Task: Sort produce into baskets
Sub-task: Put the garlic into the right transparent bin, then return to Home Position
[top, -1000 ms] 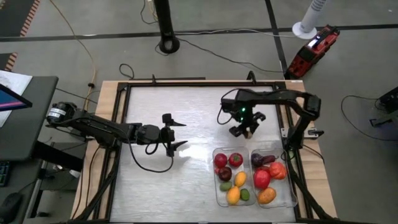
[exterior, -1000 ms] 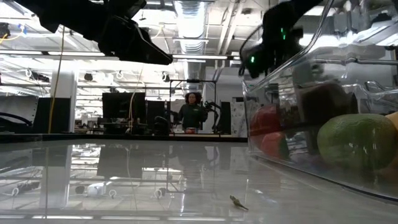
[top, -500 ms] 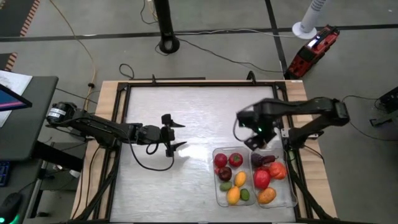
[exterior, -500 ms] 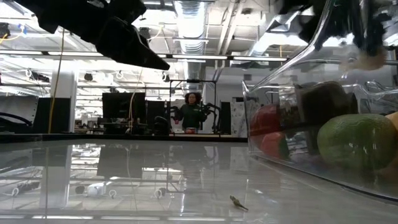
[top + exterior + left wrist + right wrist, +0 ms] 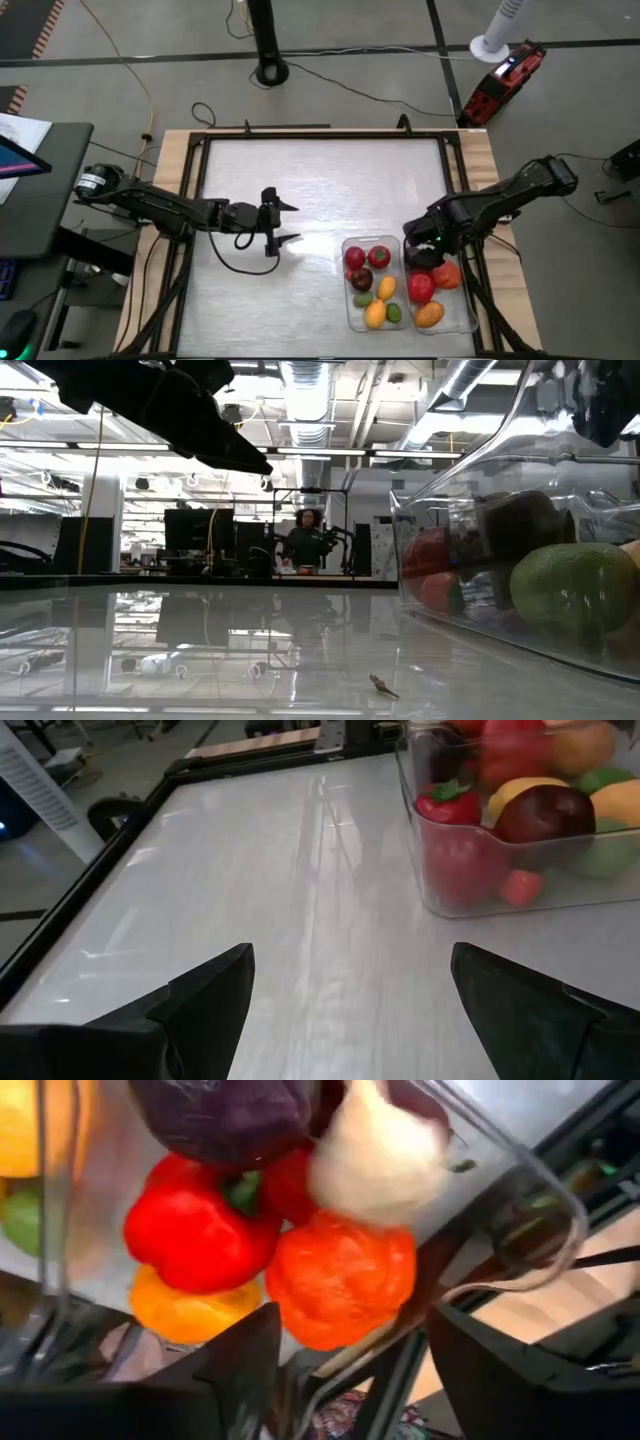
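Right gripper (image 5: pixel 420 252) over far end of right-hand basket (image 5: pixel 462 318), fingers spread apart w/ nothing between them, seen clearly in right wrist view as two dark fingers (image 5: pixel 240 1370) parted either side of the produce below. Directly beneath: white item (image 5: pixel 378 1165) resting on top of pile, dark purple piece (image 5: pixel 225 1115) beside it, red pepper (image 5: pixel 200 1230) w/ green stem, orange pepper (image 5: pixel 340 1285) touching it, yellow-orange piece (image 5: pixel 180 1315) lower down. Left gripper (image 5: pixel 277 223) out over bare table (image 5: pixel 320 170) to left of baskets, fingers wide apart, empty; left wrist view shows both dark fingers (image 5: pixel 205 995) well separated w/ tabletop between. Two clear baskets side by side, touching, near front right of table. Left-hand basket (image 5: pixel 349 310) holding red, dark red, yellow, orange and green pieces; right-hand one holding red, orange, purple. In left wrist view, left-hand basket's corner ahead w/ strawberry-like red piece (image 5: pixel 450 805) and dark red apple (image 5: pixel 545 815) against wall. Low view: basket wall close at right w/ green fruit (image 5: pixel 575 590) pressed against it, small bit of debris (image 5: pixel 380 684) on tabletop, person (image 5: pixel 308 543) standing far back in room. Can't tell from low view what right gripper is doing; mostly out of frame.
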Controlling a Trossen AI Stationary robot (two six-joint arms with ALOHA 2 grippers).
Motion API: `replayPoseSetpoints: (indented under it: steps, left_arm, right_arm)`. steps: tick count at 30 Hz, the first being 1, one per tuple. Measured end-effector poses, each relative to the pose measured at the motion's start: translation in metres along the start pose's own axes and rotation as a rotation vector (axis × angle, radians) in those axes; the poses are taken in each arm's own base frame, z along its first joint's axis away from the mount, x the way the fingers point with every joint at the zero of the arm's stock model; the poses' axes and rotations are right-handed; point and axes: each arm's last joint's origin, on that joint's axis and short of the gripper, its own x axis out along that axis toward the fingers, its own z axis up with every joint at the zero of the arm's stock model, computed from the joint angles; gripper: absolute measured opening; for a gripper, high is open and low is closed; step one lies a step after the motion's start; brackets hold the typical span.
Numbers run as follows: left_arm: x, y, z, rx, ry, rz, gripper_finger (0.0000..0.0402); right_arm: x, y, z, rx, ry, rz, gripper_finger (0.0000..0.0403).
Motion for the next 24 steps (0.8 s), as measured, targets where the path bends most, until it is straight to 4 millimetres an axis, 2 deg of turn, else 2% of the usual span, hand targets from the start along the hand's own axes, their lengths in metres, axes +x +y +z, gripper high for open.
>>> replayPoseSetpoints:
  steps: [5, 7, 10, 13, 19, 24]
  left_arm:
    - [0.0, 0.0, 0.0, 0.021, -0.002, -0.016, 0.0325]
    - [-0.004, -0.001, 0.003, 0.031, -0.044, -0.069, 0.0325]
    - [-0.015, 0.0, 0.001, 0.024, -0.182, -0.126, 0.0325]
    - [-0.03, 0.009, -0.012, -0.007, -0.242, -0.06, 0.0325]
    - [-0.061, 0.022, -0.025, -0.093, -0.334, -0.021, 0.0325]
    - [-0.077, 0.028, -0.029, -0.131, -0.32, 0.041, 0.0325]
  right_arm:
    - [-0.002, -0.003, -0.008, -0.024, -0.042, 0.011, 0.0308]
    - [-0.006, -0.008, -0.012, -0.057, -0.153, 0.026, 0.0314]
    - [-0.019, -0.015, -0.015, -0.09, -0.363, 0.139, 0.0309]
    - [-0.027, -0.021, -0.014, -0.129, -0.578, 0.267, 0.0299]
    - [-0.02, -0.027, -0.004, -0.373, -0.959, 0.498, 0.0291]
    - [0.0, -0.048, 0.006, -0.454, -1.158, 0.521, 0.029]
